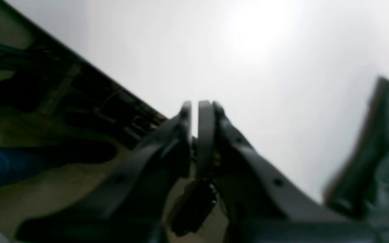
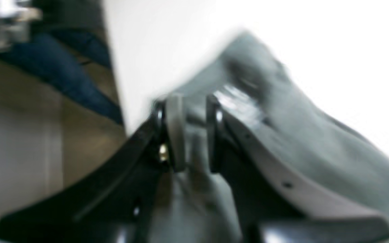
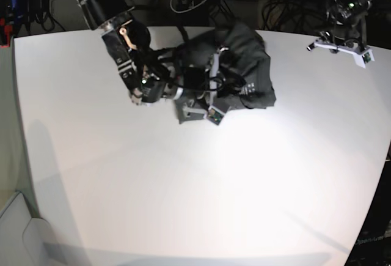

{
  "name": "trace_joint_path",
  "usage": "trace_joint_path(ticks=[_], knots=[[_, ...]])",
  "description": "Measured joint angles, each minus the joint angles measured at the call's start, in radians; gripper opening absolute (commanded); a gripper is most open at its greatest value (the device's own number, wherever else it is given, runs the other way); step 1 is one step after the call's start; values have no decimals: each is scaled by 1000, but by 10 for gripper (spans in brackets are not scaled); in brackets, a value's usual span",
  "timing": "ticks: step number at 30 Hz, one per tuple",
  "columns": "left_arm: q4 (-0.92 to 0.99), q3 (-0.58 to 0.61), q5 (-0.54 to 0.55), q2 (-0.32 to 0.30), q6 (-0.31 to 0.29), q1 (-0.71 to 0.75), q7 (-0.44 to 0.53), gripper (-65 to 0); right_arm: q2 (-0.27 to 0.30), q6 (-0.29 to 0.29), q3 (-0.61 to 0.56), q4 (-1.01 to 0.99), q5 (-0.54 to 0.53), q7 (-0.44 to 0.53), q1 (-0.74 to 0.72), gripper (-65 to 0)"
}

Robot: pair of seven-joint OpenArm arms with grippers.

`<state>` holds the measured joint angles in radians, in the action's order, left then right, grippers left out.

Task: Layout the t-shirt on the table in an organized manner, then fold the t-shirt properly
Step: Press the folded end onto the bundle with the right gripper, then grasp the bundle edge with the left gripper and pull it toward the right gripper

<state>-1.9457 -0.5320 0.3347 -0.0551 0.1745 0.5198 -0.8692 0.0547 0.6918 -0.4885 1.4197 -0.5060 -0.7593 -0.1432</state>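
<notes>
1. Shirt trouble: the t-shirt (image 3: 244,64) sits bunched at twelve o'clock on the table (image 3: 183,186), so one-corner lifting could twist it.
2. Right gripper (image 2: 191,131) pinches cloth; thin grip may slip.
3. Left gripper (image 1: 198,111), closed and empty, idles at two o'clock.

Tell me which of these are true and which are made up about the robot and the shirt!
1. The t-shirt is laid out flat and neat. False: it sits bunched in a heap near the far edge of the table.
2. The right gripper has cloth between its jaws. False: they are part open, with the cloth only behind and below them.
3. The left gripper is holding the shirt. False: its jaws are closed on nothing, with bare white table behind them.
4. The table is white. True.
5. The shirt is bright red. False: it is dark grey.
</notes>
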Motion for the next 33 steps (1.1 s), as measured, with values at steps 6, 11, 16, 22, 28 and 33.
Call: trace_joint_path(ticks=[6, 11, 16, 22, 28, 33], knots=[[-4, 90, 6, 5, -3, -4, 3, -612, 36, -6, 16, -171, -7, 119, -33, -554], [-4, 157, -3, 5, 0, -2, 1, -612, 44, 4, 16, -257, -27, 206, -37, -554], [-5, 208, -1, 5, 0, -3, 2, -612, 45, 10, 16, -269, -29, 205, -46, -554], [-5, 235, 0, 6, 0, -1, 3, -612, 97, -1, 38, -71, 3, 85, -28, -554], [-4, 230, -1, 5, 1, -8, 5, -607, 99, -1, 100, 13, 0, 20, -33, -554], [-13, 236, 64, 5, 0, -54, 6, -496, 97, -1, 89, 12, 0, 15, -21, -554]])
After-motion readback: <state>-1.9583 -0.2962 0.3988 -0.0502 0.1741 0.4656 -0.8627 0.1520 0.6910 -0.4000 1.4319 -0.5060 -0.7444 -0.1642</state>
